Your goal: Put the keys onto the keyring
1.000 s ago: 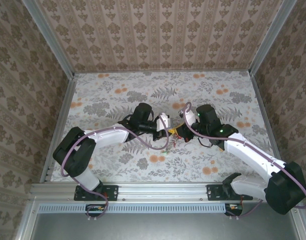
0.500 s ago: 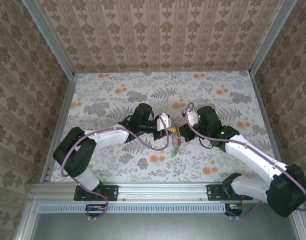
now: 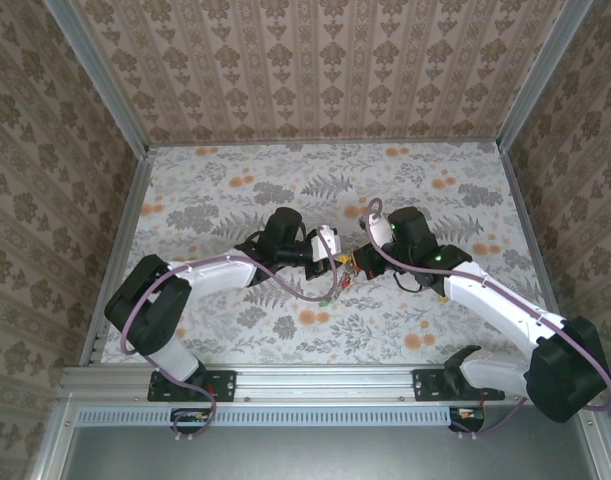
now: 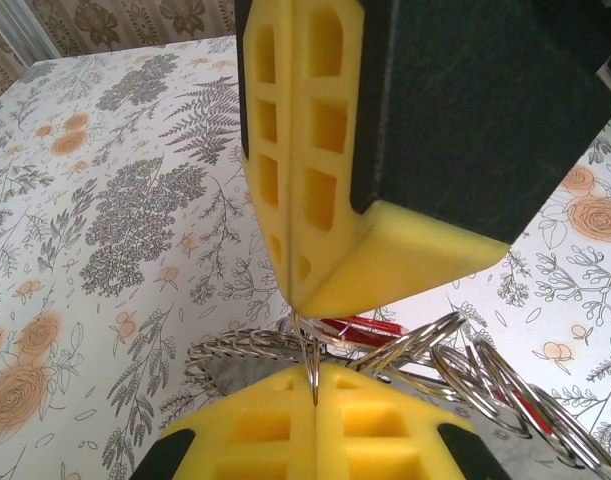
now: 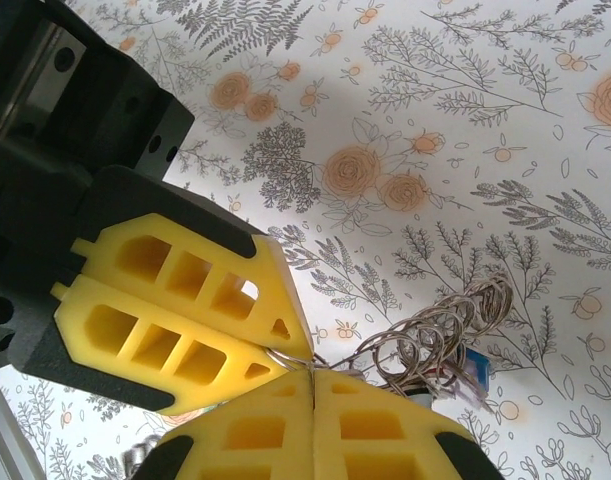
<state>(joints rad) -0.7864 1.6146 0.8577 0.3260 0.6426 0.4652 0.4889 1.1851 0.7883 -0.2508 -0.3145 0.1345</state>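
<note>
Over the table (image 3: pixel 435 190) centre, the keyring (image 4: pixel 440 350) wire is pinched in the closed left gripper (image 4: pixel 314 390); the right gripper (image 5: pixel 313 385) is shut tip-to-tip beside it, its grip unclear; threading is judged under way; a red key (image 4: pixel 370 326) must be slid on next

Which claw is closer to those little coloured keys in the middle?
Left, narrowly. From overhead, the coloured keys lie just in front of the left gripper; the right gripper is behind them and off to the right. Both pinch the keyring, tips nearly touching.
</note>
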